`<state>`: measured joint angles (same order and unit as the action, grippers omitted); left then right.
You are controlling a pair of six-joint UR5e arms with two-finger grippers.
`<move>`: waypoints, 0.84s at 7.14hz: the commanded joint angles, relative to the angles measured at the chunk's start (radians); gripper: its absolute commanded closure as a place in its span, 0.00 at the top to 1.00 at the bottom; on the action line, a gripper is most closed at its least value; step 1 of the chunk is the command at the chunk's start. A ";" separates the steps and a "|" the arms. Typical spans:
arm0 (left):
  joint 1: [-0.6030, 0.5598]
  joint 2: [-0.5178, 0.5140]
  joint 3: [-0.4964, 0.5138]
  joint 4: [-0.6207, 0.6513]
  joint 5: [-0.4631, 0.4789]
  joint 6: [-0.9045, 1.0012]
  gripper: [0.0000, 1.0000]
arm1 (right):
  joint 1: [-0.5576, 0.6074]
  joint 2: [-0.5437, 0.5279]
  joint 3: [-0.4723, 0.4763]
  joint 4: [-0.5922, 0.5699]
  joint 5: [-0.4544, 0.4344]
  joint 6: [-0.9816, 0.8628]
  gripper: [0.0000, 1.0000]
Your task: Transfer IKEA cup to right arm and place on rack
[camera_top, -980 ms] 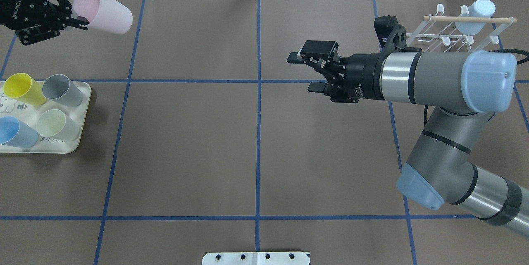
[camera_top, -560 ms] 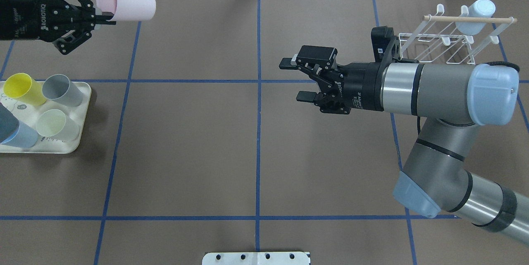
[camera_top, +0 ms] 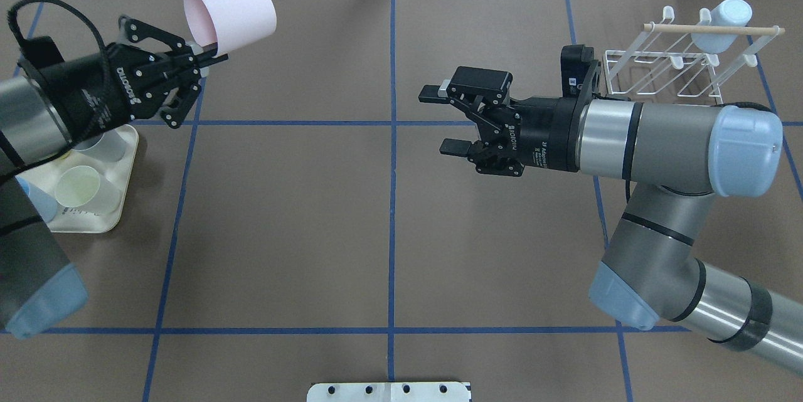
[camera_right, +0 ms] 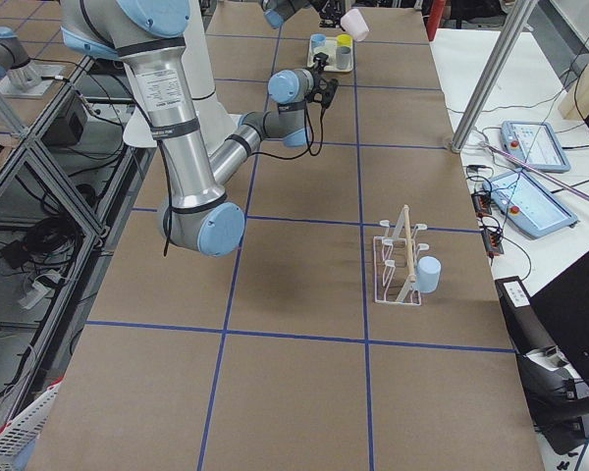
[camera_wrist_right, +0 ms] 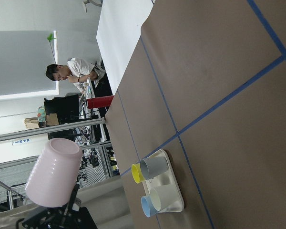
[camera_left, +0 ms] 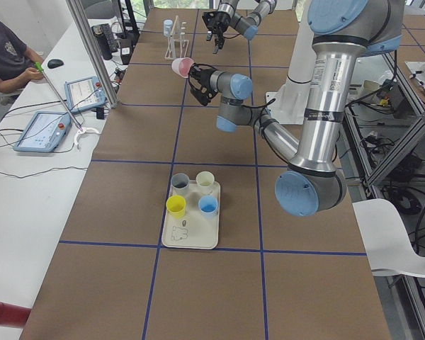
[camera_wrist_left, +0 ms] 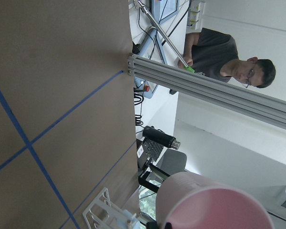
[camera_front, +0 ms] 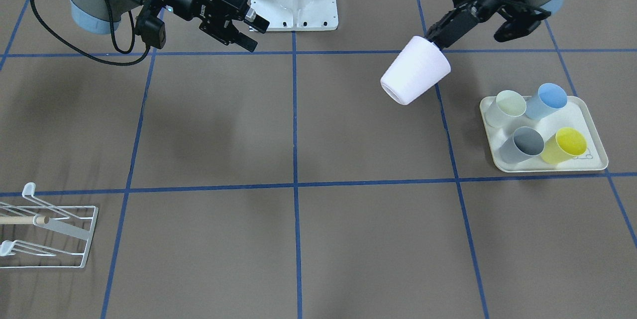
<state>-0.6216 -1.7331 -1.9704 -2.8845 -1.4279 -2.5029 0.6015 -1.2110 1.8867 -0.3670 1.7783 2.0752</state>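
We've got the pink cup (camera_top: pixel 232 13) in the air over the worktop's far-left area, clear of the surface, lying roughly on its side. The left gripper (camera_top: pixel 210 58) has its fingers pinching the rim, one inside the mouth and one outside as far as we can tell. That grip leaves the wall and closed base free, and the base points out toward the worktop's middle, which we read as set up for the handover. The right gripper (camera_top: pixel 439 121) sits just right of the centre line, fingers spread wide and aimed at the left side, well apart from the cup, so the transfer is not yet done. The spread looks wide enough to take the cup body side-on. The rack (camera_top: pixel 665 69) stands at the far-right corner with a light blue cup (camera_top: pixel 721 22) already over one prong, and the other prongs look free. The tray (camera_front: pixel 547 168) at the left end holds four more cups. Next we need to close the gap and align the cup wall between the right fingers before the left lets go.
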 commanded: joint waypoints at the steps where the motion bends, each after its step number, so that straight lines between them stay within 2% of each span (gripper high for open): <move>1: 0.147 -0.016 0.002 -0.042 0.197 -0.002 0.00 | -0.006 0.004 -0.024 0.074 -0.081 0.002 1.00; 2: 0.204 -0.061 0.019 -0.042 0.274 -0.002 0.00 | -0.017 0.004 -0.049 0.135 -0.121 0.002 1.00; 4: 0.316 -0.124 0.034 -0.044 0.398 0.006 0.00 | -0.029 0.016 -0.057 0.143 -0.164 0.002 1.00; 6: 0.336 -0.160 0.063 -0.044 0.402 0.059 0.00 | -0.032 0.018 -0.064 0.145 -0.171 0.002 1.00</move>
<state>-0.3023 -1.8754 -1.9269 -2.9275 -1.0364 -2.4747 0.5716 -1.1959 1.8283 -0.2247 1.6142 2.0770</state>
